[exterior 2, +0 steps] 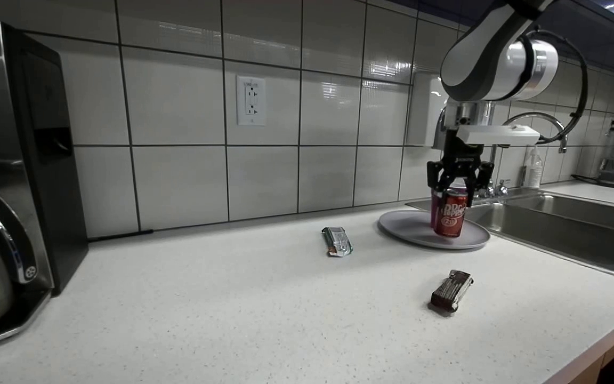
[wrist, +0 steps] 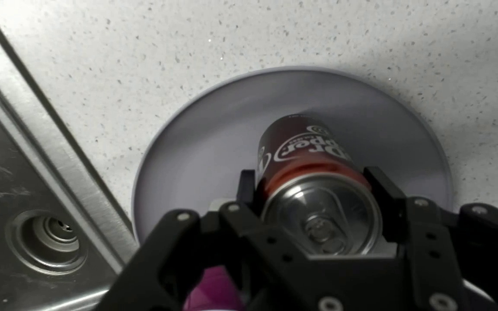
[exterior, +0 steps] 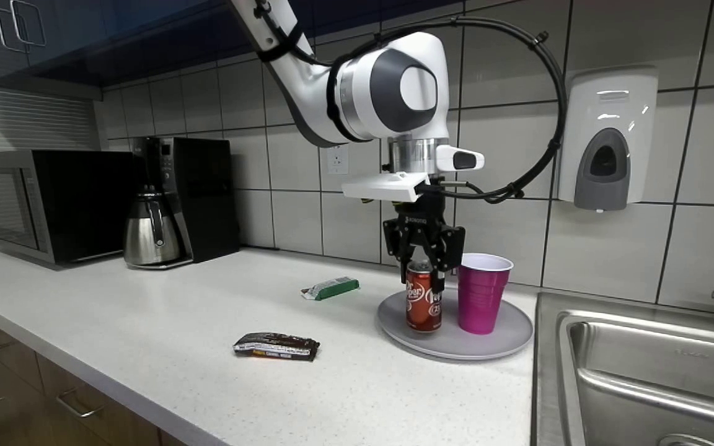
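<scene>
In an exterior view, a brown-wrapped bar (exterior: 277, 346) lies near on the tabletop (exterior: 165, 310). Beyond it, to the right, the gripper (exterior: 421, 282) clasps an upright Dr Pepper can (exterior: 423, 311) on a gray plate (exterior: 453, 345), beside a magenta cup (exterior: 481, 300).

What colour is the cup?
Magenta outside, pale inside; the cup shows best in an exterior view.

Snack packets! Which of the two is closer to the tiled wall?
The green packet: it lies nearer the tiled wall, while the brown packet lies nearer the front of the counter.
</scene>
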Tool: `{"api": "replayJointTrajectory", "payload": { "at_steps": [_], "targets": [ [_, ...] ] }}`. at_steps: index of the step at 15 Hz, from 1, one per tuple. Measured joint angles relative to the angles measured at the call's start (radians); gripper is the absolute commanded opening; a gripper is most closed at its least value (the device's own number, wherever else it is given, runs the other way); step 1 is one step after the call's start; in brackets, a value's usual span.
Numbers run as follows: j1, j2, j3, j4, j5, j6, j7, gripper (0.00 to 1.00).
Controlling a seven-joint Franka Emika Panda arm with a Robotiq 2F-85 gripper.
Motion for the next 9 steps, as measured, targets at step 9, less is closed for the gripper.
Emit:
{"api": "replayJointTrajectory", "payload": {
  "at_steps": [9],
  "targets": [
    [0.004,-0.178,0.000,-0.181,0.001,-0.001,0.000,0.38]
  ]
}}
